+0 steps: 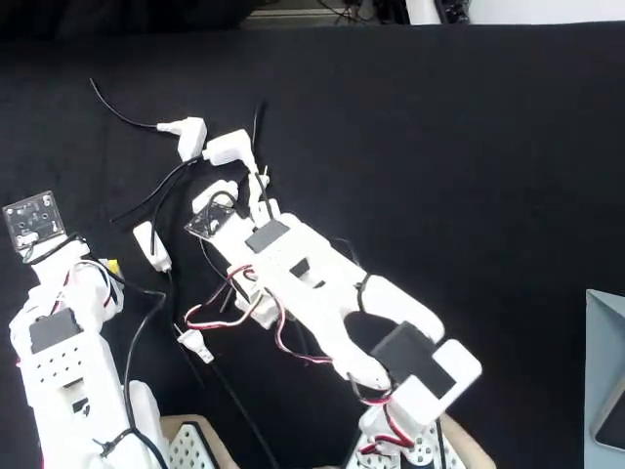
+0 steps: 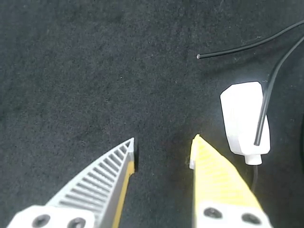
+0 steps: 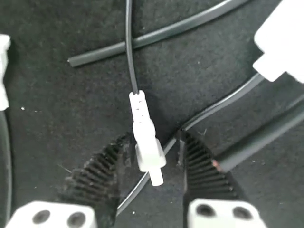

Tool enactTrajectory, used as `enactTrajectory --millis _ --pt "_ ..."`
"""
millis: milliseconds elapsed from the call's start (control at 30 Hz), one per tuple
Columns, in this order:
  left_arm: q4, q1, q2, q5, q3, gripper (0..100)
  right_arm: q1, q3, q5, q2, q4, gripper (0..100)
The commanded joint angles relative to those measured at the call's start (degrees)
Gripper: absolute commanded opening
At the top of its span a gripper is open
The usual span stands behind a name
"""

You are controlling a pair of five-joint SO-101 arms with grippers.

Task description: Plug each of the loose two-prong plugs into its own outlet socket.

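A small white two-prong plug point(image 3: 146, 147) on a thin black cable lies on the black cloth between the open fingers of my right gripper point(image 3: 152, 154), which stand either side of it. From above, that gripper point(image 1: 256, 191) sits just below a white outlet socket point(image 1: 229, 149); a second socket point(image 1: 186, 132) lies beside it. My left gripper point(image 2: 161, 152) is open over bare cloth with nothing in it. A white outlet block point(image 2: 244, 118) with a black cable lies close beside its yellow finger point(image 2: 213, 175). Another loose plug point(image 1: 195, 344) rests between the two arms.
Black cables point(image 1: 146, 200) cross the cloth around the sockets. A thick cable point(image 3: 161, 33) runs past the plug. A grey box point(image 1: 605, 371) stands at the right edge. The cloth to the far right and back is open.
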Motion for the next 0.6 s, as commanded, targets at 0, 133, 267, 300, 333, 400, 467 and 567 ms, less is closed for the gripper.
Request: enactTrajectory --millis 0,133,267,300,333,400,467,567 --pt "-1.1 -0.1 -0.9 0.2 -0.1 20 -0.8 -2.8 0.3 1.0 -0.5 15.2" --pt "-1.1 -0.1 -0.9 0.2 -0.1 20 -0.9 -2.8 0.3 -0.7 -0.5 10.5" --pt "-1.1 -0.1 -0.9 0.2 -0.1 20 -2.6 -2.6 0.0 -2.8 -0.6 7.9" --pt "-1.1 -0.1 -0.9 0.2 -0.1 20 -3.3 -2.5 0.0 -2.7 -0.7 7.9" --pt "-1.1 -0.1 -0.9 0.2 -0.1 20 -3.6 -2.5 0.0 -2.2 -0.7 7.9" --pt "-1.1 -0.1 -0.9 0.2 -0.1 20 -3.7 -2.7 -0.1 -1.0 -0.8 7.9" --pt "-1.1 -0.1 -0.9 0.2 -0.1 20 -3.8 -2.8 -0.1 0.0 -0.9 7.9" --pt "-1.1 -0.1 -0.9 0.2 -0.1 20 -3.9 -2.8 -0.1 0.8 -0.9 7.9"
